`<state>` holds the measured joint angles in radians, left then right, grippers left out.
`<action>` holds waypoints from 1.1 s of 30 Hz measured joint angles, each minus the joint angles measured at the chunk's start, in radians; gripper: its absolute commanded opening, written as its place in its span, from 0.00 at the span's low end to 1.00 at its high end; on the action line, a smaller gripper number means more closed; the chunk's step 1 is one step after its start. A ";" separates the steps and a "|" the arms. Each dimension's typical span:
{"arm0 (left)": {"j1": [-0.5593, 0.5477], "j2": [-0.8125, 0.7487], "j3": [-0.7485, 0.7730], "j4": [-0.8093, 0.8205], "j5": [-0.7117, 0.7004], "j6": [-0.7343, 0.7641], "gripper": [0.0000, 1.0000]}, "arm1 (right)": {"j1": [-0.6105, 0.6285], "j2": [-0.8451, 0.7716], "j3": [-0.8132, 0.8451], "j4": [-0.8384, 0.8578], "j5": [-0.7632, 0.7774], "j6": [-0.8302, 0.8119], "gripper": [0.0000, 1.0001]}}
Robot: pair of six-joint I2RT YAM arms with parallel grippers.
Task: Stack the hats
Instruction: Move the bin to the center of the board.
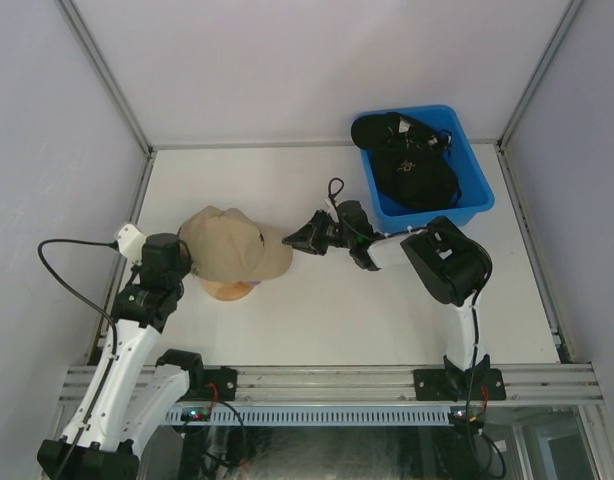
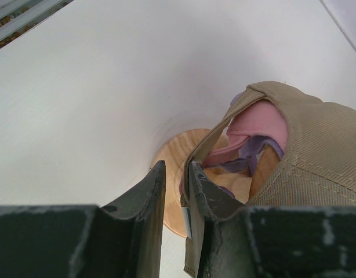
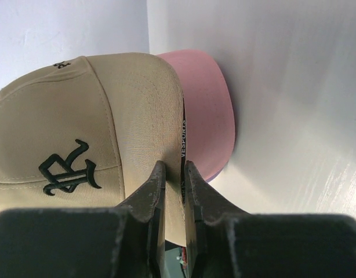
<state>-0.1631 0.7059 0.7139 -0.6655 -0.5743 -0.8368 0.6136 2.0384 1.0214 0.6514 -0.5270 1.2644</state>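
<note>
A tan cap [image 1: 232, 243] with a black emblem sits on top of a pink cap [image 3: 208, 110] and a lavender cap [image 2: 247, 157], all on the wooden head-form stand [image 1: 232, 290]. My right gripper [image 1: 295, 240] is shut on the tan cap's brim [image 3: 137, 116], its tips [image 3: 174, 165] pinching the brim edge. My left gripper [image 1: 190, 264] is at the cap's back. Its jaws [image 2: 177, 165] stand narrowly apart around the tan rear strap [image 2: 210, 142]; the strap lies against the right finger, and a gap shows on the left. Black caps [image 1: 412, 170] lie in the blue bin.
The blue plastic bin [image 1: 483, 195] stands at the back right, just behind my right arm. The wooden stand's base [image 2: 175, 147] rests on the white table left of centre. Metal frame rails and grey walls close in the table's left, right and back edges.
</note>
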 measured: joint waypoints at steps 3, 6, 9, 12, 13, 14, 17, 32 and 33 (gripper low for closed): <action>0.000 0.000 0.000 -0.001 0.000 -0.001 0.26 | 0.012 0.004 0.003 -0.023 0.011 -0.015 0.00; 0.000 0.000 0.000 -0.001 0.000 -0.001 0.26 | 0.023 0.005 0.003 -0.037 0.025 -0.028 0.00; 0.000 0.000 0.000 -0.001 0.000 0.000 0.26 | 0.031 0.008 0.011 -0.056 0.035 -0.041 0.00; 0.000 0.000 0.000 -0.001 0.000 0.000 0.26 | 0.037 0.011 0.025 -0.081 0.045 -0.056 0.00; 0.000 0.000 0.000 -0.001 0.000 0.000 0.26 | 0.039 0.012 0.030 -0.091 0.047 -0.061 0.00; 0.000 0.000 0.000 -0.001 0.000 0.000 0.26 | 0.040 0.013 0.035 -0.101 0.050 -0.065 0.00; 0.000 0.000 0.000 -0.001 0.000 0.000 0.26 | 0.043 0.015 0.045 -0.123 0.055 -0.076 0.06; 0.000 -0.055 0.000 -0.034 0.000 0.002 0.42 | 0.042 0.018 0.043 -0.347 0.134 -0.191 0.27; 0.000 -0.061 0.000 -0.039 0.000 0.003 0.44 | 0.042 0.016 0.043 -0.350 0.136 -0.196 0.27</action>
<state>-0.1631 0.6445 0.7139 -0.7044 -0.5743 -0.8341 0.6552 2.0548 1.0649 0.3012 -0.3908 1.0683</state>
